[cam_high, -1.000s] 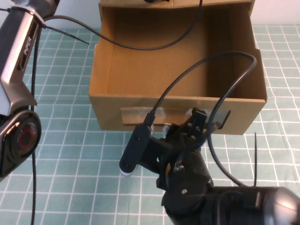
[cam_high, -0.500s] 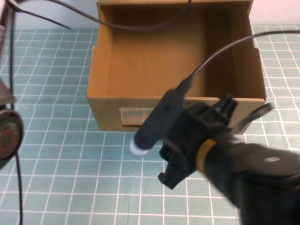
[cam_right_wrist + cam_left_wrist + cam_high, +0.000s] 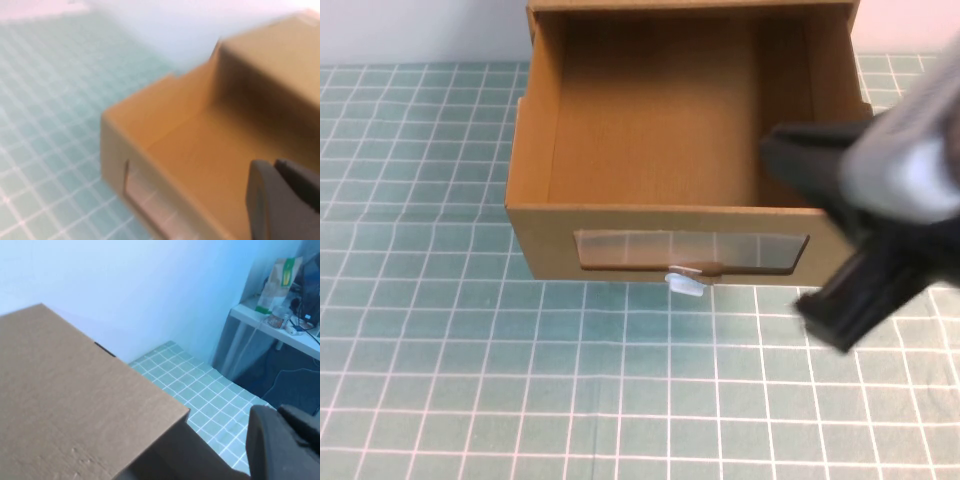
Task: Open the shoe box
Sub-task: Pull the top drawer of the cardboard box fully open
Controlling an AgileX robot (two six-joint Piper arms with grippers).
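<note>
Swinging off toward the robot's right, the right arm (image 3: 895, 200) no longer crosses the front of the shoe box (image 3: 650, 215); half a second ago it covered the middle of the front wall, and now it shows as a dark blur over the box's right front corner. The cable that looped over the box is gone from the high view, and so is the left arm that stood at the left edge.

The right gripper (image 3: 278, 190) is closed with nothing between its fingers. The box lies just ahead of and below it, tray pulled out and bare inside, and nothing stands between the two. The front wall with its clear window (image 3: 690, 250) and small plastic tab (image 3: 686, 283) is now uncovered. The tab is apart from that gripper, on its left in the high view.

The left gripper (image 3: 280, 440) hangs above and beside the box's plain cardboard top (image 3: 75, 405), near the back wall; whether it is open or closed cannot be told, and it holds nothing that shows. Beyond it stands a white shelf (image 3: 270, 322) with a paper bag (image 3: 280, 280). The box itself sits where it did on the green checked mat (image 3: 440, 350).
</note>
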